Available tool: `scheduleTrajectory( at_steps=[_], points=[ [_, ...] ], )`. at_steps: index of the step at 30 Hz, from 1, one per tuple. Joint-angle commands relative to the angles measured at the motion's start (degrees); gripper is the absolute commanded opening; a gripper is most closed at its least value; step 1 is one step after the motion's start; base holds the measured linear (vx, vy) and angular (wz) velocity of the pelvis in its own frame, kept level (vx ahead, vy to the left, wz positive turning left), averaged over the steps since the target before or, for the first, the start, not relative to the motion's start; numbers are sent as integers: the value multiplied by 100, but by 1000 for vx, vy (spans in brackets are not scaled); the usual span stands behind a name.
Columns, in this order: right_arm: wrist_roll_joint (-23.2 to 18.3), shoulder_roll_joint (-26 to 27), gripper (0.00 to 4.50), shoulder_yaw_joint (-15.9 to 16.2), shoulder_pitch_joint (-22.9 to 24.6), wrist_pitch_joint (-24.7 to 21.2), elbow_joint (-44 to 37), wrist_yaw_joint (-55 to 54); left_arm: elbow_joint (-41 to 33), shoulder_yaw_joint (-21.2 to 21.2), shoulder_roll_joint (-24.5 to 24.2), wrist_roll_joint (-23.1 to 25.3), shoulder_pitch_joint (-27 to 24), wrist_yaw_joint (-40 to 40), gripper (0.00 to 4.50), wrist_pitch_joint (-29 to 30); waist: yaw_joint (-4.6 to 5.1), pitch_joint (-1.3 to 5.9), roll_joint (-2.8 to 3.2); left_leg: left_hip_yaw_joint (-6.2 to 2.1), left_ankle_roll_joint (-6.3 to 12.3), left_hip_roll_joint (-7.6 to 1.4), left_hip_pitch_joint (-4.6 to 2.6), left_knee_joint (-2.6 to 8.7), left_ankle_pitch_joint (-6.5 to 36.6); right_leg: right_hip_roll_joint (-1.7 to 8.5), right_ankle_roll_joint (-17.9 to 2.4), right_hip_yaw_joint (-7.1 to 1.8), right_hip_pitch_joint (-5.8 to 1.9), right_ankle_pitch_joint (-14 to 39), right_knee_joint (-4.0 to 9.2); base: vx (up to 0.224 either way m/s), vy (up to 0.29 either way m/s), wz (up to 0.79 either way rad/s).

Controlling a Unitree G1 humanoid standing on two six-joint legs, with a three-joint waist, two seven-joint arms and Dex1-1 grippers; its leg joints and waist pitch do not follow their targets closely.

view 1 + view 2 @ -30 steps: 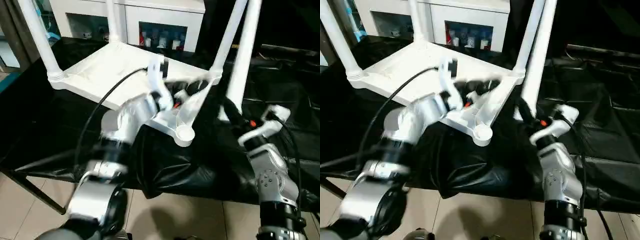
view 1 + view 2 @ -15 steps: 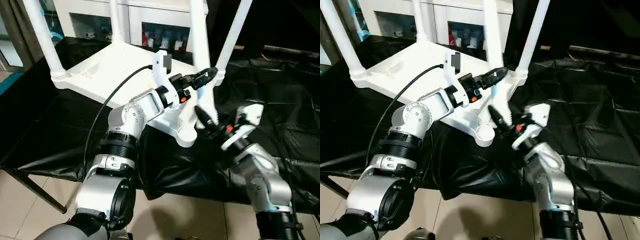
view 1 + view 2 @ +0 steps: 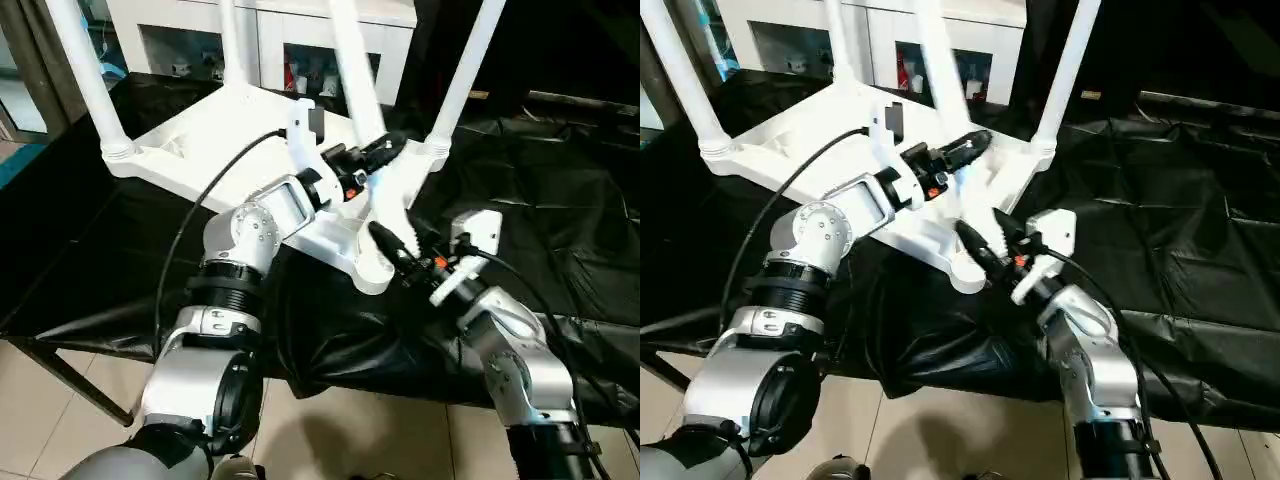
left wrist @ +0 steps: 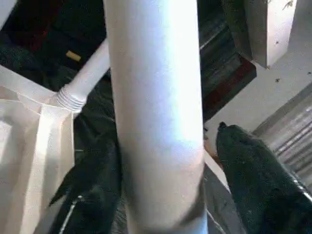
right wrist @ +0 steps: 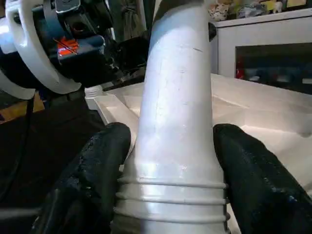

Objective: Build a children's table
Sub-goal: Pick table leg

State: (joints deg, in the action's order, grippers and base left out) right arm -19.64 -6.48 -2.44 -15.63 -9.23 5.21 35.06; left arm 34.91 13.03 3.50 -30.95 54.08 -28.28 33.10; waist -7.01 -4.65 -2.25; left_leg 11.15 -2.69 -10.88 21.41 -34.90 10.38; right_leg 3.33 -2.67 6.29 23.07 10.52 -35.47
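Note:
The white tabletop (image 3: 220,140) lies upside down on the black-covered bench, with three white legs standing in its sockets (image 3: 88,75) (image 3: 462,70). A fourth leg (image 3: 350,60) leans with its top toward my left, and its ribbed lower end (image 5: 170,200) hangs just above the near corner socket (image 3: 372,268). My left gripper (image 3: 378,158) is closing on this leg at mid-height, and the tube sits between its fingers (image 4: 92,195). My right gripper (image 3: 392,240) is shut on the leg's lower end, just above the ribs, with its fingers (image 5: 253,180) on both sides.
A white glass-door cabinet (image 3: 300,40) stands behind the bench. A wrinkled black sheet (image 3: 560,200) covers the bench to the right. The bench's front edge runs close below my arms, with tiled floor (image 3: 60,430) beyond it.
My right gripper carried the loose leg from the right side of the table leftward to the near corner socket. My left gripper is closing on it, and the leg's top now tilts left.

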Motion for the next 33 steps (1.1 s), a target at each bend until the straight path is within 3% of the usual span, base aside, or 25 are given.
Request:
scheduleTrajectory(
  at_steps=[1,5,6,8,10,11,13,16,17,19,21,23,27,28,33],
  points=[
    [9,-54,263,-7,-75,78,13,25,47,-85,-9,104,65,52,286,-123,-28,506,-50,-165,499,-269,-49,350,444,607,-779,-393,-387,931,465,0,0,0],
    [17,-82,263,14,-144,96,70,41,69,-50,-62,142,116,87,258,-215,-34,516,-37,-167,499,-273,-47,348,420,613,-827,-393,-395,798,444,0,0,0],
    [39,-103,263,17,-182,130,111,46,53,-21,-85,127,135,102,258,-212,-44,517,23,-175,481,-275,-50,348,428,617,-845,-393,-393,791,436,0,0,0],
    [70,-123,263,20,-246,172,185,53,38,10,-133,119,158,105,235,-232,-27,520,7,-171,452,-276,-53,348,471,609,-870,-392,-394,749,443,0,0,0],
    [131,-156,263,47,-289,189,199,36,13,-18,-175,147,169,81,211,-234,-36,519,29,-172,427,-278,-55,348,473,612,-919,-396,-397,679,437,0,0,0],
    [65,-163,319,50,-292,107,175,91,5,-29,-186,181,171,98,205,-262,-36,520,23,-175,433,-284,-61,351,487,610,-943,-395,-400,644,434,0,0,0],
    [-161,-218,333,66,-308,-250,26,266,-28,-68,-247,246,196,82,201,-278,-41,524,26,-178,455,-289,-65,353,474,613,-987,-396,-406,577,422,0,0,0],
    [-224,-267,354,84,-324,-399,-29,328,-19,-75,-273,269,216,105,197,-311,-47,527,21,-180,486,-296,-67,349,464,609,-971,-397,-409,523,415,0,0,0],
    [-531,-510,368,-30,-386,-908,-243,443,-14,-124,-386,338,265,63,196,-333,-45,527,-13,-176,478,-293,-64,350,451,609,-967,-397,-415,525,413,0,0,0],
    [-839,-662,376,-138,-439,-1337,-377,531,-7,-148,-454,370,298,28,195,-332,-76,523,-4,-176,514,-297,-77,346,405,606,-924,-403,-418,593,415,0,0,0],
    [-1546,-929,376,-435,-635,-2263,-497,638,-18,-171,-545,387,343,-36,193,-292,-84,519,-47,-173,532,-283,-76,348,391,594,-876,-401,-432,685,420,0,0,0],
    [-2073,-1087,376,-716,-900,-2915,-436,635,-47,-213,-609,409,360,-106,193,-264,-107,525,-30,-161,508,-273,-74,335,365,601,-844,-401,-419,788,433,0,0,0],
    [-2184,-1283,376,-882,-1493,-3529,2,545,-164,-294,-660,400,338,-239,193,-171,-135,544,-41,-159,404,-277,-67,330,205,598,-890,-388,-398,692,398,0,0,0],
    [-2156,-1352,376,-825,-1590,-3661,79,570,-210,-319,-654,399,321,-265,193,-141,-140,544,-66,-148,381,-281,-70,322,172,605,-912,-396,-385,610,382,0,0,0],
    [-1894,-1634,376,-325,-1799,-4065,263,778,-377,-422,-623,370,246,-370,193,-47,-165,556,-64,-150,361,-279,-55,311,76,617,-925,-394,-406,445,361,0,0,0]
  ],
)
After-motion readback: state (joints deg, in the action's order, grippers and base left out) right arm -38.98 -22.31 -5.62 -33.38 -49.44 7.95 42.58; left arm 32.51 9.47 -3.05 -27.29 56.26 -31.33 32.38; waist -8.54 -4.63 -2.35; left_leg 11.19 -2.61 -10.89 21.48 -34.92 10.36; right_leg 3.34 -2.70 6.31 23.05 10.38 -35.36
